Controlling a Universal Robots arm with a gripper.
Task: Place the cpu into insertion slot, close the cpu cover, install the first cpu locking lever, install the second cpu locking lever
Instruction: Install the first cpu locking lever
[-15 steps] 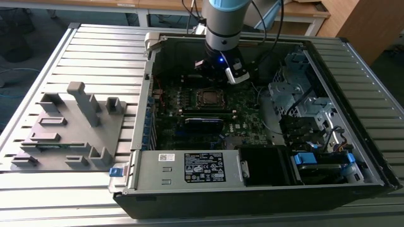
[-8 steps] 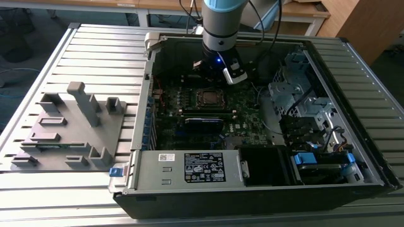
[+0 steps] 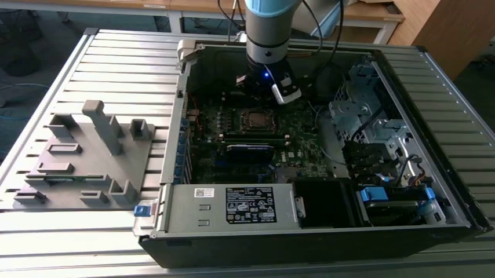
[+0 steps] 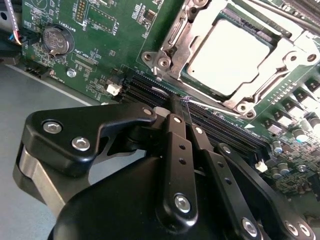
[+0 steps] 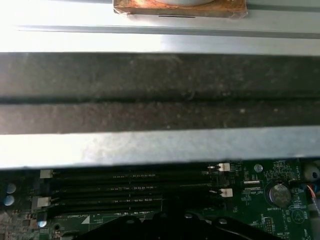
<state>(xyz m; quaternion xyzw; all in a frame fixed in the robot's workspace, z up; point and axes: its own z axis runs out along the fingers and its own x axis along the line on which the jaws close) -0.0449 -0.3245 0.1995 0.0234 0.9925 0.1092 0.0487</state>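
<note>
Cpu [image 4: 235, 55] sits in the insertion slot [image 3: 242, 119], with the cpu cover [image 4: 172, 40] closed flat around it. I see the claw [image 4: 181, 106] narrow, fingers drawn together. Its tips are at a thin locking lever [image 4: 210, 104] just beside the socket, above the memory slots [image 4: 145, 90]. I cannot tell whether the lever is pinched.

Through the first wrist view I saw long black memory slots [image 5: 130, 187] lying side by side on the green motherboard [image 5: 260, 205]. They had white latches [image 5: 223, 167] at their ends and a round coin battery [image 5: 279, 192] near them. Beyond the slots ran a pale metal wall [image 5: 150, 147], then a dark, dusty band [image 5: 150, 95], then brighter metal carrying a brownish piece [image 5: 180, 7], partly cut off.
</note>
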